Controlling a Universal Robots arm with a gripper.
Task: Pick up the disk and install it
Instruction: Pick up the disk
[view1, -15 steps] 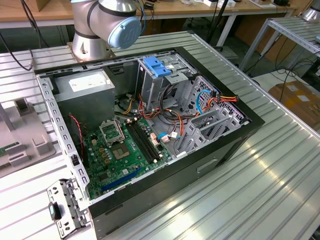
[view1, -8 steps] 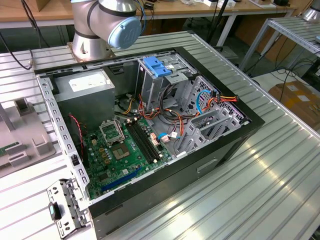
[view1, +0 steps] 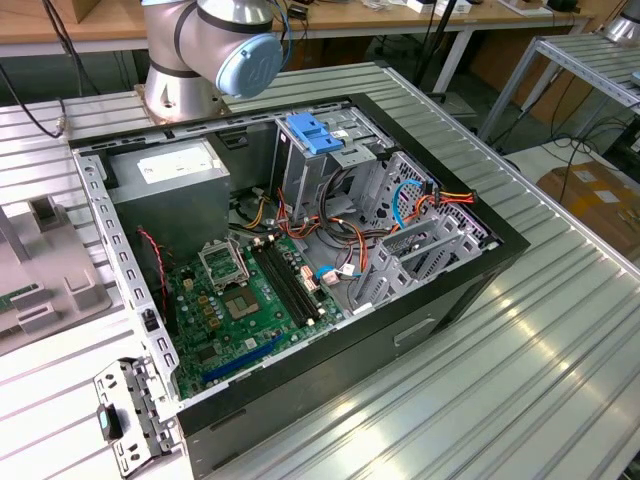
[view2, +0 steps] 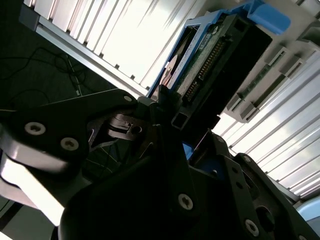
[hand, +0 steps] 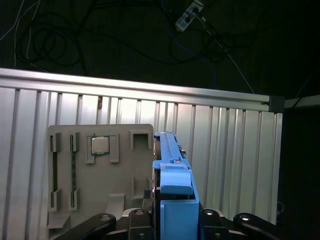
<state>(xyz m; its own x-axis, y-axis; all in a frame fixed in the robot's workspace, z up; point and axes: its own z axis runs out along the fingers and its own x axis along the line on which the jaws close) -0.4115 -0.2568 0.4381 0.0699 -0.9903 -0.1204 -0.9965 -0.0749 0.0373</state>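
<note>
- Hand (hand: 175, 222) is clenched on the disk (hand: 172, 170). In both wrist views dark fingers (view2: 160, 102) press its two flat sides, and I see no gap.
- Disk (view2: 210, 55) stands on edge in the grasp. Its blue carrier rim faces the first wrist camera, and its connector end (view2: 202, 70) shows in the second wrist view.
- Disk is held in the air, well above the grey parts holder (hand: 100, 200), which lies on the ribbed bench (hand: 225, 150). The disk is lifted clear of the holder.
- Small chip (hand: 100, 145) sits in a holder pocket, apart from the disk.
- In the exterior view, what looks like the same holder (view1: 60, 290) is at the exterior view's left. It is well apart from the open computer case (view1: 450, 290) lying mid-bench.
- Inside the case: motherboard (view1: 240, 300) on the near side, power supply (view1: 170, 180) at the far left, metal drive cage (view1: 315, 150) with a blue top at the far middle.
- Arm (view1: 220, 40) base is mounted on the far side of the bench, behind the case.
- Progress, my read: the grasp for the pick-up is made. Install is not done, since the disk is up in the air, away from the case. The whole carry and seating part is left.
</note>
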